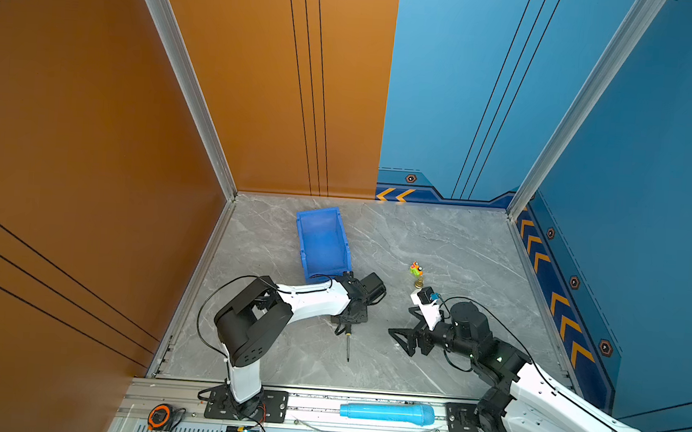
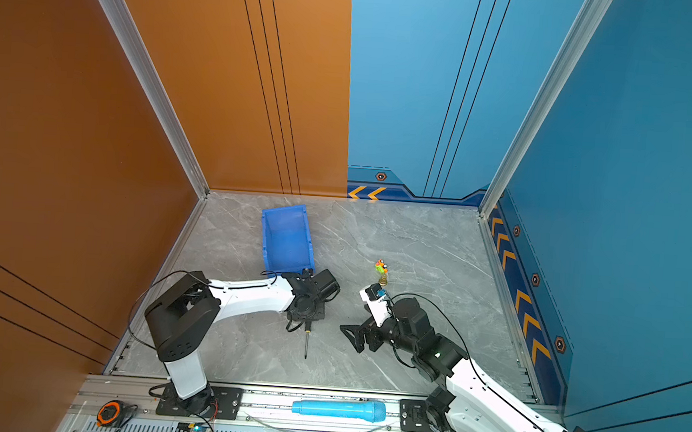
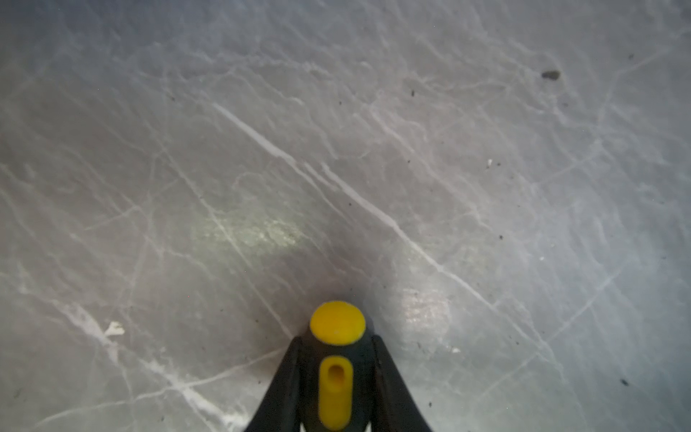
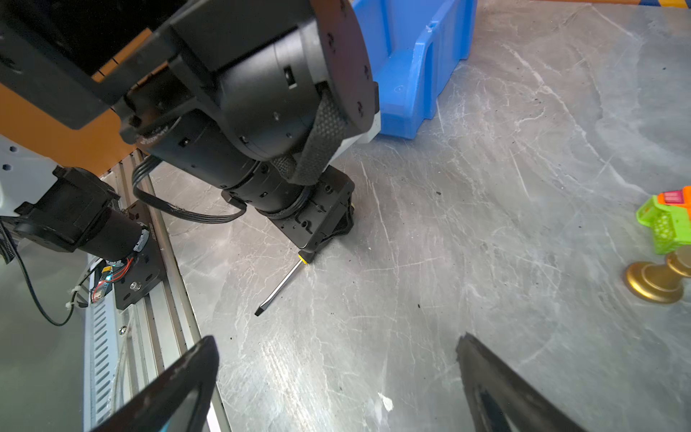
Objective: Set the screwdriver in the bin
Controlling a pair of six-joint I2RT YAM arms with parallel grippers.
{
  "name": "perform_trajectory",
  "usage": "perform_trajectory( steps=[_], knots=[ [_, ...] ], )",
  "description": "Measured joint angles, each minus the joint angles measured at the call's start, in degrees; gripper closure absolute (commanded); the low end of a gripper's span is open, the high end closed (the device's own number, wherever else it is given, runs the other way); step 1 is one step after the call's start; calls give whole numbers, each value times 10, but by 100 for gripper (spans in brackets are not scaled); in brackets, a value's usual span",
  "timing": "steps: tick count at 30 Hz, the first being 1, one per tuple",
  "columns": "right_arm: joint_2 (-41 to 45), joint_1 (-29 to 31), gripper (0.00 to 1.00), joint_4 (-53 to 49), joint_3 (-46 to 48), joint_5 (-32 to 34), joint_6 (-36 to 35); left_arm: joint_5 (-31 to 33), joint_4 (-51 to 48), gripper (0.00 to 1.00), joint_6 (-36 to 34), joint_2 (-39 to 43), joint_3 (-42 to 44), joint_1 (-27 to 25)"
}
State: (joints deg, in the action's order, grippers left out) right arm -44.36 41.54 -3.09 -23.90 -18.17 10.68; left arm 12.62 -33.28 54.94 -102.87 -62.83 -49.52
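The left gripper [image 3: 336, 348] has its fingers [image 3: 284, 385] clamped on the black-and-yellow handle of the screwdriver [image 1: 348, 344]. This grip at the thick end leaves the thin shaft projecting free toward the near edge of the counter [image 1: 458, 254], on which the tool appears to lie, not yet lifted. The bin [image 1: 323, 244] sits just beyond that gripper, opening upward, nothing visible inside, its lowered lip facing the tool, so a short lift and carry should suffice. The right gripper [image 4: 336, 338] hangs nearby with fingers spread wide, holding nothing, apart from the tool.
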Motion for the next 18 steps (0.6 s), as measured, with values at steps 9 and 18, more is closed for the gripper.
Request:
perform_trajectory(
  steps=[9,18],
  knots=[
    [-1,0,0,8,1,19,0,6,-35,100,-31,39,-19,28],
    [-53,3,0,7,-42,50,-9,18,-80,100,-108,78,-157,137]
  ],
)
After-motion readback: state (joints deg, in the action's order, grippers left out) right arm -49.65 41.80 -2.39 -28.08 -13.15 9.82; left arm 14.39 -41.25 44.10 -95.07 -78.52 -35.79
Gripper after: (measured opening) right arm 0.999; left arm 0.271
